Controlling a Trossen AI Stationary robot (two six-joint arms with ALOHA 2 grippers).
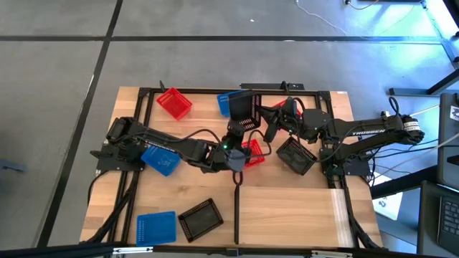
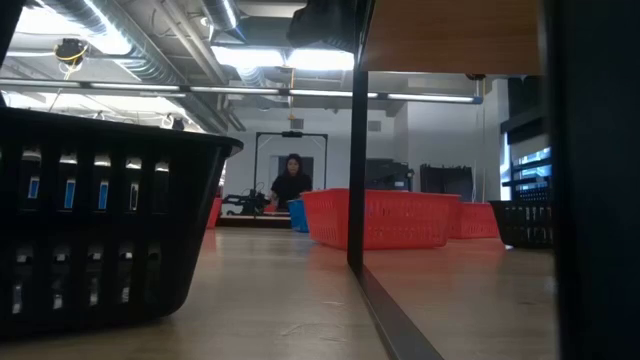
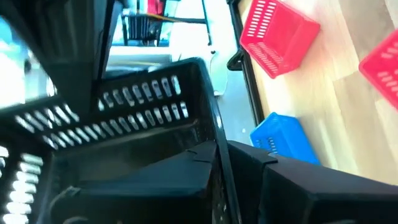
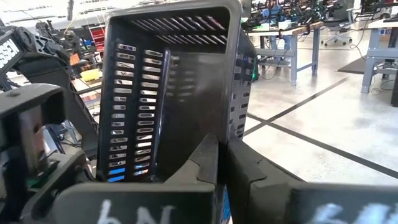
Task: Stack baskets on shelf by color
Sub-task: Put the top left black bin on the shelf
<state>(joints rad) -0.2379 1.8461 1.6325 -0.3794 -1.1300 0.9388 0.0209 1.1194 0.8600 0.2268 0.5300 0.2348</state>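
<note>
1. The sorting looks barely begun: in the high view the baskets lie scattered across the table [image 1: 287, 215] and no colour stack is visible.
2. A black basket [image 1: 242, 109] is held up on edge at upper centre, between both arms. The left gripper [image 1: 240, 127] is clamped on its wall from below, and the right gripper [image 1: 267, 117] has its fingers closed on its rim from the right, as both wrist views show.
3. Loose baskets: a red basket [image 1: 174, 102] at upper left, a blue basket [image 1: 226, 102] partly hidden behind the held one, another blue basket [image 1: 159, 158] under the left arm, a red one [image 1: 254, 152] at centre, a black one [image 1: 297, 155] at centre right, and a blue [image 1: 155, 227] and black [image 1: 200, 218] pair at lower left.
4. The shelf [image 1: 287, 193], the paler panel at lower right beside the thin black bar [image 1: 237, 211], is bare.
5. Open room is widest over that panel. The upper centre is crowded, and the black frame rails hem the table's top edge and sides.
</note>
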